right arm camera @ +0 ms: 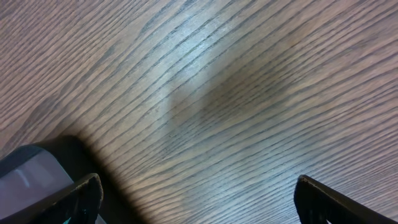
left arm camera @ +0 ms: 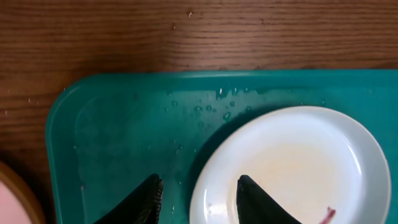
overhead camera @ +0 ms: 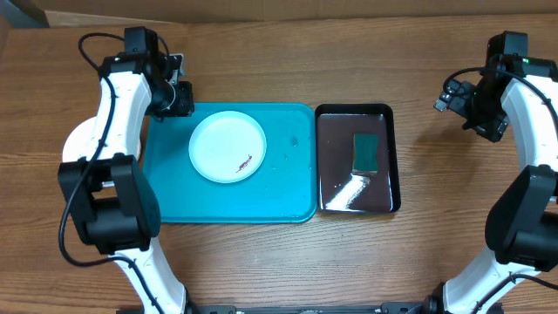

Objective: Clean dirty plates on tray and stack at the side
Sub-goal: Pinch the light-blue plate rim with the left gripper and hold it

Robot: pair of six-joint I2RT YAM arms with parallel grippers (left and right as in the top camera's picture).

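Turquoise plastic makes up one of the two trays (overhead camera: 174,205) in view, and one plate (overhead camera: 227,148) lies on it, just right of the left end effector (left arm camera: 199,186) as the overhead shows it. No second plate can be made out for certain. A pinkish round shape (left arm camera: 11,202) at the lower-left corner of the left wrist view, off the tray, is too cropped to name.

The left end effector is released. One of its fingers (left arm camera: 142,200) is over bare tray, the other over the plate's near rim; whether either touches cannot be told. Droplets (left arm camera: 224,93) dot the tray beyond its tips.

One black tray (overhead camera: 388,159) touches the turquoise tray's right edge, holding one green sponge (overhead camera: 365,151). It sits between the plate and the right end effector (right arm camera: 198,183), which is released, jaws wide, over the bare wooden worktop (overhead camera: 261,262).

The plate is round and white with a pale centre, and has one small reddish-brown stain (overhead camera: 244,165) near its edge.
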